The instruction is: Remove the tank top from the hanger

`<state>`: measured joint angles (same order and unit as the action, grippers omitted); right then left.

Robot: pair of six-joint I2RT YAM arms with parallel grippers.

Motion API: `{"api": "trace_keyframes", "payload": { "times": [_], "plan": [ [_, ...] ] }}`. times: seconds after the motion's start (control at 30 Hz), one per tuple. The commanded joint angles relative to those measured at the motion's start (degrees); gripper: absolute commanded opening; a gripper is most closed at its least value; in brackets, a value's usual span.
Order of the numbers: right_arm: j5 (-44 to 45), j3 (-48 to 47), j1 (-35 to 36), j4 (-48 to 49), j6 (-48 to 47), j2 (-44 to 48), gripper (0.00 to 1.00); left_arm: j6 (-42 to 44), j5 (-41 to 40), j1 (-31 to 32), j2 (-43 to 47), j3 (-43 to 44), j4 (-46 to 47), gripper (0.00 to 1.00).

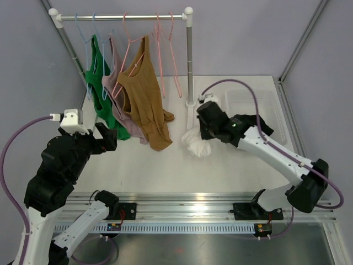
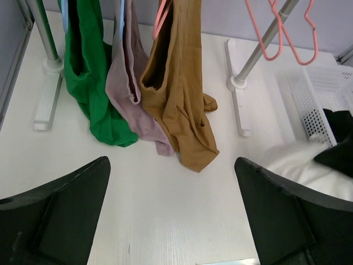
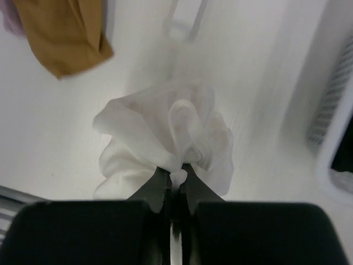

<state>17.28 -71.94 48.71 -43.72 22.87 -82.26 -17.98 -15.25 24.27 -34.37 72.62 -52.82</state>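
A white tank top (image 1: 196,142) hangs bunched from my right gripper (image 1: 205,132), off any hanger, over the table right of the rail post. In the right wrist view the gripper (image 3: 177,175) is shut on a fold of the white tank top (image 3: 165,132). Brown (image 1: 144,99), mauve (image 1: 113,83) and green (image 1: 99,94) tank tops hang on hangers from the rail (image 1: 124,17). My left gripper (image 1: 106,136) is open and empty, high at the left, facing the hanging tops; its fingers (image 2: 60,204) frame the brown top (image 2: 182,94).
Two empty pink hangers (image 1: 168,55) hang at the rail's right end. The rail post (image 1: 190,61) stands behind the right gripper. A white basket (image 1: 256,107) with a black garment (image 1: 259,124) sits at the right. Rail feet (image 2: 237,99) rest on the table.
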Motion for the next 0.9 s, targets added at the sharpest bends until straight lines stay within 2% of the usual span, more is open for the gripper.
{"api": "trace_keyframes", "payload": {
  "times": [0.0,0.1,0.2,0.33,0.47,0.53,0.63,0.7,0.73,0.87],
  "plan": [
    [6.80,-7.76,-6.67,-6.63,-3.36,4.56,0.00,1.11,-1.96,0.07,1.06,-3.09,3.51,0.99],
    [10.40,-13.39,-10.64,-10.23,-4.94,4.92,0.00,0.05,-5.57,0.07,0.71,-3.71,2.28,0.99],
    [12.34,-17.17,-17.92,-11.03,-6.17,4.65,0.00,-0.65,-6.81,0.07,0.97,-3.45,2.19,0.99],
    [7.95,-18.76,-30.39,-8.75,-7.75,2.99,0.00,-0.84,-6.12,0.07,2.02,-2.66,2.89,0.99],
    [4.79,-19.38,-37.26,-6.29,-7.76,-1.49,0.00,-0.22,-5.41,0.07,1.32,-1.43,2.02,0.99],
    [3.38,-19.29,-38.86,-4.80,-7.67,-4.65,0.14,0.13,-4.80,0.07,0.80,-1.08,1.84,0.99],
    [2.41,-19.81,-40.09,-3.47,-7.67,-9.05,0.56,0.57,-3.13,0.07,-1.04,0.67,1.05,0.99],
    [2.67,-20.87,-40.18,-3.82,-7.14,-10.46,0.73,0.31,-3.99,0.07,-4.54,4.71,-2.63,0.99],
    [3.02,-20.96,-40.18,-3.13,-6.79,-10.29,0.99,0.40,-4.35,0.07,-5.78,6.38,-3.95,0.99],
    [4.96,-22.71,-40.09,-4.69,-5.56,-8.27,1.00,0.75,-4.09,0.07,-9.57,11.74,-6.50,0.99]
  ]
}}
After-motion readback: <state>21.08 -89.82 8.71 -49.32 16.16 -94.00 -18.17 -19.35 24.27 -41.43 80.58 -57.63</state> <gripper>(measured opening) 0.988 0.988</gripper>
